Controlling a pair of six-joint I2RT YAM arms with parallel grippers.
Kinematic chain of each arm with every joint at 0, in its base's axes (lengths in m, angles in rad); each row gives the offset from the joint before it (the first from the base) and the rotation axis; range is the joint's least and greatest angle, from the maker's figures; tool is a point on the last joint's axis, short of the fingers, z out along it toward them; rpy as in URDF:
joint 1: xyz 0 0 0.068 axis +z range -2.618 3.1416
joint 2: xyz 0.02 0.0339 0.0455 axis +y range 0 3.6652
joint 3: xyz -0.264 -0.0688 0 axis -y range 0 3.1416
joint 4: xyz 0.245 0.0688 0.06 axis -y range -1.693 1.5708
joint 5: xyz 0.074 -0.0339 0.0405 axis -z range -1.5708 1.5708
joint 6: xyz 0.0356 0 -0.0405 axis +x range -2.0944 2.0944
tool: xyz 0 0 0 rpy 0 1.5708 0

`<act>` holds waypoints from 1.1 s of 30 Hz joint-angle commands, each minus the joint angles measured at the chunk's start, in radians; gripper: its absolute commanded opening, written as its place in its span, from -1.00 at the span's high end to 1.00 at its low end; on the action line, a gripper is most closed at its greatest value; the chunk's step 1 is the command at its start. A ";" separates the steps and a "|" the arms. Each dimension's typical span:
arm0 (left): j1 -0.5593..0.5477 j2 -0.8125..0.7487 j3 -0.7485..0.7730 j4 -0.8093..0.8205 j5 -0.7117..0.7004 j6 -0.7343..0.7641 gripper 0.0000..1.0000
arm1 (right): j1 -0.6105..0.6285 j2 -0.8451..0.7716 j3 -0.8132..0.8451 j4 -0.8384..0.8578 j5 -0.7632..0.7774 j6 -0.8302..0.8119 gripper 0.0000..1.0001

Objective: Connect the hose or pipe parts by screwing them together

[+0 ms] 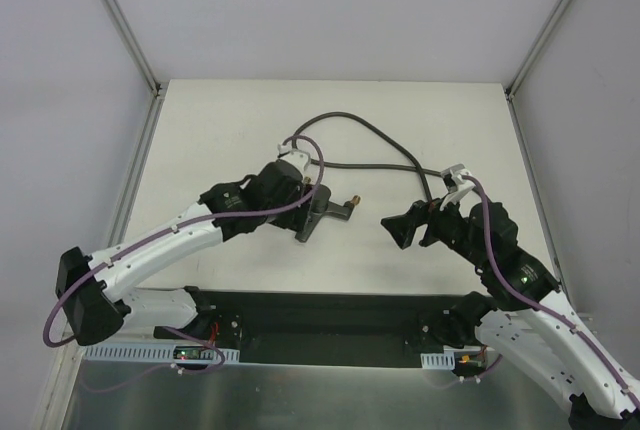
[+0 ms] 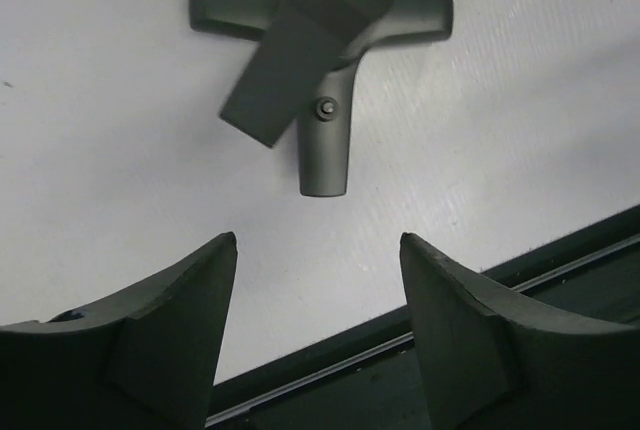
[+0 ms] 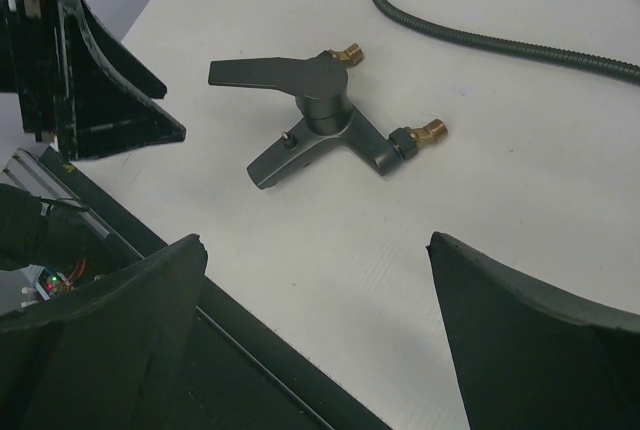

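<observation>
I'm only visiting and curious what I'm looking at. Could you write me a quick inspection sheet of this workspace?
Surface: white table.
Job's things: black T-shaped fitting lying flat, unheld, brass tips bare; grey hose lying loose, not joined to it.
Clutter: nothing seen.
Grippers: left gripper open, just short of the fitting; right gripper open, empty.
Cables: purple cables along both arms.
Surroundings: pale walls, metal frame rails.
</observation>
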 commanded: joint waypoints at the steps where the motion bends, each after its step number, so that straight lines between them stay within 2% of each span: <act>1: -0.123 0.045 -0.035 0.096 -0.087 -0.017 -0.22 | -0.003 -0.011 0.024 0.019 0.005 0.030 -0.92; 2: -0.141 0.065 -0.035 0.112 -0.070 -0.008 -0.15 | -0.005 -0.014 0.026 0.021 0.004 0.033 -0.92; 3: -0.172 0.089 -0.029 0.120 -0.067 0.000 0.13 | -0.005 -0.017 0.026 0.025 0.002 0.036 -0.92; 4: -0.184 0.141 -0.023 0.123 -0.067 0.005 0.26 | -0.005 -0.022 0.026 0.025 0.004 0.041 -0.92; 6: -0.199 0.198 0.000 0.129 -0.064 0.031 0.47 | -0.003 -0.028 0.027 0.027 0.004 0.038 -0.92; 8: -0.204 0.277 0.014 0.129 -0.076 0.035 0.56 | -0.005 -0.028 0.030 0.024 0.007 0.035 -0.92; 13: -0.203 0.445 0.062 0.130 -0.093 0.037 0.59 | -0.003 -0.028 0.052 0.008 0.007 0.030 -0.92; 19: -0.180 0.547 0.070 0.117 -0.104 -0.006 0.58 | -0.002 -0.039 0.098 -0.051 0.033 -0.005 -0.92; 21: -0.135 0.548 0.051 0.100 -0.086 -0.035 0.51 | -0.005 -0.045 0.099 -0.058 0.036 -0.010 -0.92; 26: -0.023 0.513 -0.032 0.083 -0.069 -0.078 0.50 | -0.003 -0.039 0.092 -0.050 0.042 -0.016 -0.92; 33: 0.204 0.482 -0.046 0.083 -0.044 -0.098 0.49 | -0.005 -0.003 0.061 -0.033 0.062 -0.019 -0.92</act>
